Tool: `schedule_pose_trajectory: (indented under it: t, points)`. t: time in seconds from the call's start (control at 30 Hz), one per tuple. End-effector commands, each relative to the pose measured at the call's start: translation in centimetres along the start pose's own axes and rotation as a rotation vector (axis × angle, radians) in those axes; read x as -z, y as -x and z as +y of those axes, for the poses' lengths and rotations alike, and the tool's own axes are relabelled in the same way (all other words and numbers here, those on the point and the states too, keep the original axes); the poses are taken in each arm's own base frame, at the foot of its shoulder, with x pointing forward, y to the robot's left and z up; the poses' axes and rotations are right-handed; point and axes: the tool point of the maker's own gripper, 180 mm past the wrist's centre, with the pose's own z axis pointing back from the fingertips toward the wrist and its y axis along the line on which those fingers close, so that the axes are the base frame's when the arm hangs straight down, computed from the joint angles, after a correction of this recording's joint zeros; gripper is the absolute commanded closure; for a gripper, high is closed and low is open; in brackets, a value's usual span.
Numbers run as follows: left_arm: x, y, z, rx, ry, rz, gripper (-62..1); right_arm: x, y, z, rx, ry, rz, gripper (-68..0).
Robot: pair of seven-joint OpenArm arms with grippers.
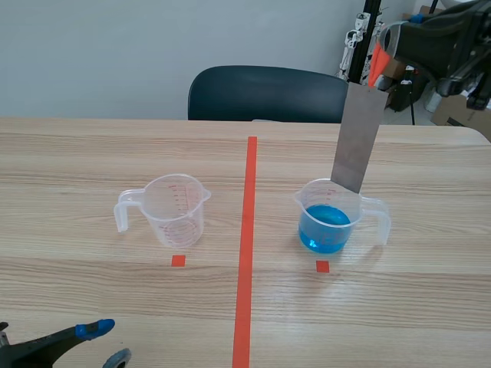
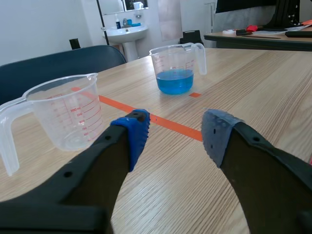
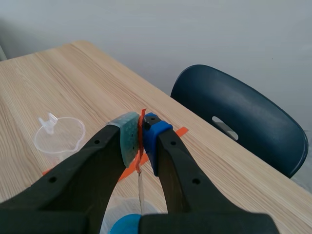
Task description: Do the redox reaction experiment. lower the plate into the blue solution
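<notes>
A grey metal plate (image 1: 357,138) hangs upright from my right gripper (image 1: 377,65), which is shut on its orange-tipped upper end. The plate's lower edge sits at the far rim of the clear beaker of blue solution (image 1: 328,218). In the right wrist view the plate (image 3: 140,183) shows edge-on between the pads of the gripper (image 3: 141,138), with the blue solution (image 3: 127,225) below. My left gripper (image 2: 173,134) stands open low at the near left, empty, with the empty measuring beaker (image 2: 66,114) ahead of it and the blue beaker (image 2: 176,68) farther off.
An empty clear measuring beaker (image 1: 173,209) stands left of the orange-red centre line (image 1: 247,245). A dark blue chair (image 1: 268,93) is behind the table's far edge. Equipment and boxes (image 1: 430,84) stand at the back right.
</notes>
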Motion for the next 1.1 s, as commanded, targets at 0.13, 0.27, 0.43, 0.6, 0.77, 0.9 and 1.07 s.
schedule_pose_trajectory:
  t: [0.13,0.27,0.43,0.6,0.77,0.9,1.07]
  points:
    - [0.3,-1.2,0.3,-0.078,-0.009,-0.065,-54.1,0.2,-0.8,0.1,-0.004,-0.003,-0.032,-0.4]
    - [0.5,-1.2,0.2,-0.091,-0.010,-0.070,-55.7,0.4,-0.5,0.3,-0.013,-0.006,-0.026,-0.4]
    - [0.9,-1.3,0.0,-0.097,-0.017,-0.085,-55.7,0.6,-0.3,0.5,-0.014,-0.009,-0.020,-0.4]
    - [1.2,-1.3,-0.2,-0.103,-0.024,-0.093,-55.7,0.7,0.0,0.5,-0.020,-0.004,-0.014,-0.4]
    - [1.3,-1.3,-0.1,-0.099,-0.032,-0.097,-55.7,0.7,0.8,0.2,-0.009,0.010,-0.008,-0.4]
    - [1.3,-1.3,-0.1,-0.100,-0.032,-0.097,-55.7,0.7,1.4,-0.3,-0.006,0.028,0.000,-0.4]
    - [1.3,-1.3,-0.1,-0.099,-0.032,-0.098,-55.7,0.9,2.1,-0.5,-0.005,0.039,0.004,-0.4]
